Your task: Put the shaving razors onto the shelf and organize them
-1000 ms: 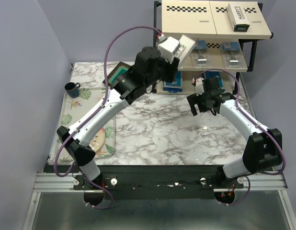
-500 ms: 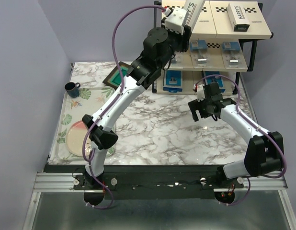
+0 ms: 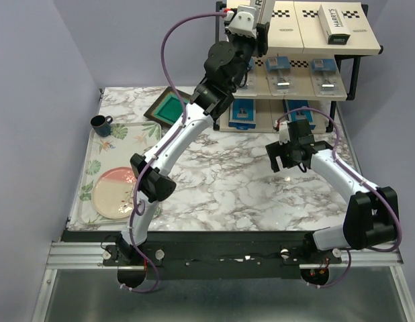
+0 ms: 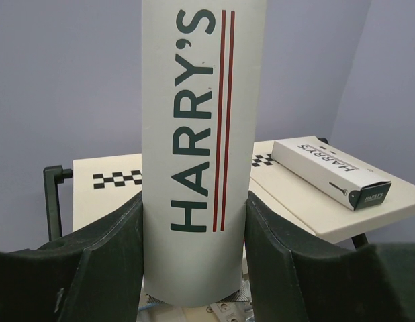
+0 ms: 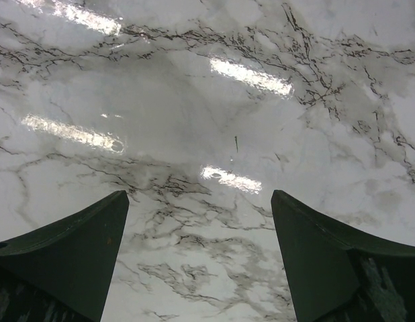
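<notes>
L gripper [image 4: 194, 201] is clamped on a long white box [image 4: 197, 100] marked HARRY'S, one finger pressed on each long side. The L arm reaches high, up by the left half of the shelf [image 3: 285, 33] top board. The box's far end runs out of frame, so can't tell if it touches anything. A second white box [image 3: 336, 23] of the same kind lies flat on the right half of the top board, well apart from the held one. Mid tier: three small clear packs w/ light-blue cards [image 3: 279, 65] [image 3: 321, 65], side by side, the leftmost partly hidden behind the L gripper. Bottom tier: a blue pack [image 3: 242, 113]; another is partly hidden behind the R arm's cable. R gripper [image 5: 201, 201] hangs low over the marble table [image 3: 221, 181] in front of the shelf, fingers wide apart w/ nothing between. On the left sit a floral tray [image 3: 127, 134] w/ a plate [image 3: 113, 194], a dark mug [image 3: 100, 123] and a dark frame w/ green centre [image 3: 170, 107].
</notes>
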You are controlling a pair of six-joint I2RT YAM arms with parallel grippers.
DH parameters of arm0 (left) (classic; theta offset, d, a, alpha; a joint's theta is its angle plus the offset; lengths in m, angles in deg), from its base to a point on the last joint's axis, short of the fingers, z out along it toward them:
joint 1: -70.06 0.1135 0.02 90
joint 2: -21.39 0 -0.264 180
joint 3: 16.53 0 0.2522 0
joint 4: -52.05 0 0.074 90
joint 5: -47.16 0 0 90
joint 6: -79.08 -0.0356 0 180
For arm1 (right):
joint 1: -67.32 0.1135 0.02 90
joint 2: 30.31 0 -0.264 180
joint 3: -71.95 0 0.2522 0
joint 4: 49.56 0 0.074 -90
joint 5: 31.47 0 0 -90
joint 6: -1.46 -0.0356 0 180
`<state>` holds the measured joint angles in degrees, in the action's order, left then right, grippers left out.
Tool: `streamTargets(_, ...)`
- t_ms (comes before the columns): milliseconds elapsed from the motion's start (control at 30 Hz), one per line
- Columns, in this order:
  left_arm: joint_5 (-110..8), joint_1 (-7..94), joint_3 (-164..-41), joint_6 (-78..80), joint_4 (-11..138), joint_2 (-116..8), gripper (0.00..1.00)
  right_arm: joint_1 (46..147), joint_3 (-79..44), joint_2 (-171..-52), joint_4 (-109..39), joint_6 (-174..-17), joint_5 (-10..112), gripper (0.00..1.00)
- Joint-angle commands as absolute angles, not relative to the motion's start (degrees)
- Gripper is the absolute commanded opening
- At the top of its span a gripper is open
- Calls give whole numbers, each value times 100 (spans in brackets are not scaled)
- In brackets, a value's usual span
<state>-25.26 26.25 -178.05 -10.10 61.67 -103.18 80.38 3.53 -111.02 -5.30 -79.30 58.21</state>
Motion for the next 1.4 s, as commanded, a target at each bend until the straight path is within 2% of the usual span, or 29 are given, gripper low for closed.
streamTargets(0, -2421, 2656, -17988, -1057, 5702, -10491, 59, 7936, 527, -10871, -671, -8036, 5669, 95)
streamTargets(833, -2500, 2876, -18172, -1022, 5439, -11097, 64, 7549, 668, -10836, -530, -8089, 5581, 95)
streamTargets(900, -2526, 2876, -18172, -1031, 5395, -11097, 68, 7541, 651, -10871, -539, -8089, 5581, 95)
streamTargets(933, -2561, 2876, -18164, -1039, 5377, -11115, 73, 7532, 633, -10880, -556, -8098, 5572, 95)
streamTargets(967, -2588, 2876, -18172, -1057, 5351, -11106, 99, 7532, 616, -10915, -557, -8089, 5572, 95)
streamTargets(1367, -2895, 2876, -18199, -1196, 4982, -10922, 99, 7497, 536, -11073, -609, -8107, 5537, 95)
